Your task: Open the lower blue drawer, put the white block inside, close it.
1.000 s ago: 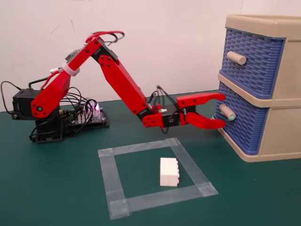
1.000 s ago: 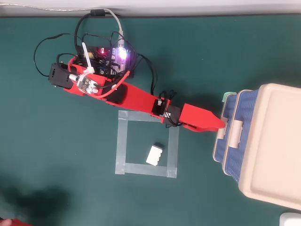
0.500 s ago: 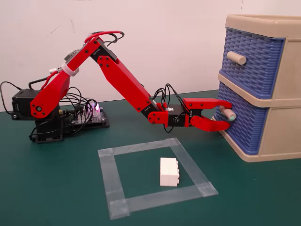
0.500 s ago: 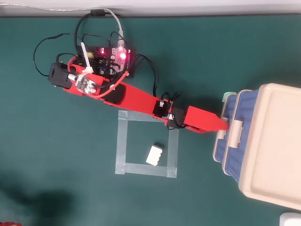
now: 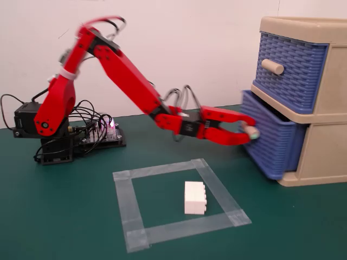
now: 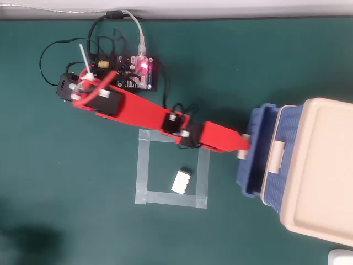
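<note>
The red claw (image 5: 246, 131) is clamped on the mint-tipped knob (image 5: 250, 131) of the lower blue drawer (image 5: 271, 140), one jaw above the knob and one below it in the fixed view. That drawer stands partly pulled out of the beige cabinet (image 5: 325, 146), its front well forward of the frame. In the overhead view the drawer (image 6: 255, 152) shows only a narrow open strip behind its front wall, and nothing can be made out inside it. The upper blue drawer (image 5: 293, 67), with a plain beige knob (image 5: 272, 66), sits flush in the cabinet.

The white block (image 5: 194, 197) rests on the green bench (image 5: 65, 216) inside a square of clear tape (image 5: 127, 211), towards the square's near right corner, well apart from the claw and the drawer. In the overhead view the block (image 6: 181, 181) lies tilted within the tape outline.
</note>
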You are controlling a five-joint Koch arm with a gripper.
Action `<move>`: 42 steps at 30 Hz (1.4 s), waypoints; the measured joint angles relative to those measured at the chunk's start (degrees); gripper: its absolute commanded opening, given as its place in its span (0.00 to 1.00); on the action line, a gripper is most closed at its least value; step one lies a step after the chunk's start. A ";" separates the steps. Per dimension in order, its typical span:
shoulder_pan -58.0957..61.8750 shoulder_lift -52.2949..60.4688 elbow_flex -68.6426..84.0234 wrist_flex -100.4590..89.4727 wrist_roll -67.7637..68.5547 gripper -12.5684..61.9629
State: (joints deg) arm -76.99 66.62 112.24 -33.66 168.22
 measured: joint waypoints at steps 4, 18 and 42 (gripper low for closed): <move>0.88 10.72 13.62 0.18 1.32 0.06; 3.52 23.99 23.91 0.53 2.81 0.63; 25.05 8.96 -38.41 107.31 -7.56 0.62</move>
State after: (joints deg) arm -51.94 75.59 73.83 73.65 160.66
